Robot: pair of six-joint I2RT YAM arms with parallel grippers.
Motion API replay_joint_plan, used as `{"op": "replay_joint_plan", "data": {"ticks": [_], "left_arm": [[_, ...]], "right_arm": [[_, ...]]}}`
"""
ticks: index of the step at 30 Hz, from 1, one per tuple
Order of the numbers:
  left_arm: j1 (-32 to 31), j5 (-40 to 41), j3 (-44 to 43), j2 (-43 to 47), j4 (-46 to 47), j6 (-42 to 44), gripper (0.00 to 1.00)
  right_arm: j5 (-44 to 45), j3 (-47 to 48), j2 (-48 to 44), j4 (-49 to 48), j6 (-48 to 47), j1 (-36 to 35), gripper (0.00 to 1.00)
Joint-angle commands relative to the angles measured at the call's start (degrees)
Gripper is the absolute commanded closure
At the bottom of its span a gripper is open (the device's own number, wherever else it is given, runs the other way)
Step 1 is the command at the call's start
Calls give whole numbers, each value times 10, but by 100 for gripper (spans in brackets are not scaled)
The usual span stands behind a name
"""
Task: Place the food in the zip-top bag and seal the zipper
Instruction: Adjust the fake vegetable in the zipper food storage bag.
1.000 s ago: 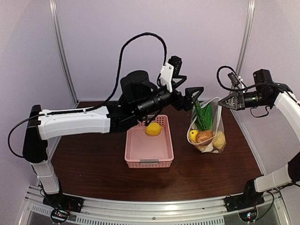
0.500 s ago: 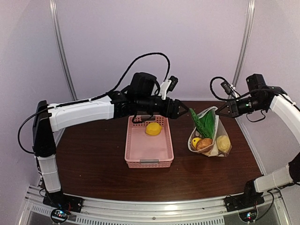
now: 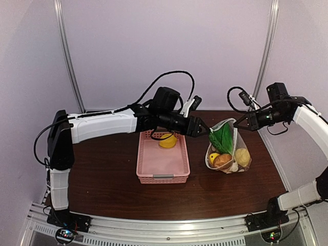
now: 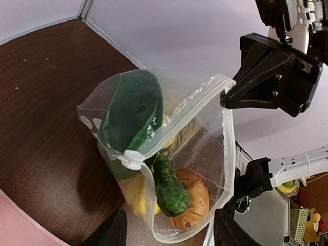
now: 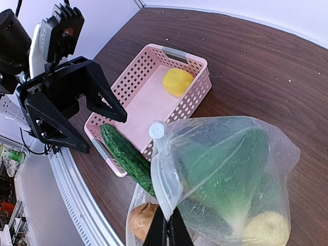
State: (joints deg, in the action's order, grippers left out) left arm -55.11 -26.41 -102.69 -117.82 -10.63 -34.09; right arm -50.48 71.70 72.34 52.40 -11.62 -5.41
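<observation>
The zip-top bag (image 3: 228,151) stands right of the basket, mouth open. Inside it are a green leafy vegetable (image 4: 134,105), a brown round piece (image 4: 192,202) and yellow pieces (image 3: 242,156). A long cucumber (image 4: 169,182) leans out of the mouth. My right gripper (image 5: 167,228) is shut on the bag's mouth edge by the zipper (image 4: 189,105), holding it up. A white slider (image 5: 157,130) sits at the strip's end. My left gripper (image 4: 170,218) hovers open just over the mouth, fingers (image 4: 110,233) either side, gripping nothing. One lemon (image 3: 167,140) lies in the basket.
The pink lattice basket (image 3: 163,177) sits at the table's middle, just left of the bag. The left arm (image 3: 102,125) stretches across above the basket's far end. Purple walls close in behind and to the right.
The left arm has come down and forward toward the bag's mouth, its jaws narrowing. The right gripper has lowered a little with the bag edge, and the bag has sagged.
</observation>
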Motion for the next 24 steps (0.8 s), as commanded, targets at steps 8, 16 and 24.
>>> {"op": "replay_joint_plan", "data": {"ticks": [8,16,24], "left_arm": [[0,15,-37,2,-44,13,48],[-1,-26,-78,-47,-77,12,56],[-2,-26,-88,-65,-84,14,65]], "right_arm": [[23,-13,-9,-13,-2,-8,100],[28,-17,-13,-14,-1,-10,100],[27,-18,-14,-16,1,-11,100]]}}
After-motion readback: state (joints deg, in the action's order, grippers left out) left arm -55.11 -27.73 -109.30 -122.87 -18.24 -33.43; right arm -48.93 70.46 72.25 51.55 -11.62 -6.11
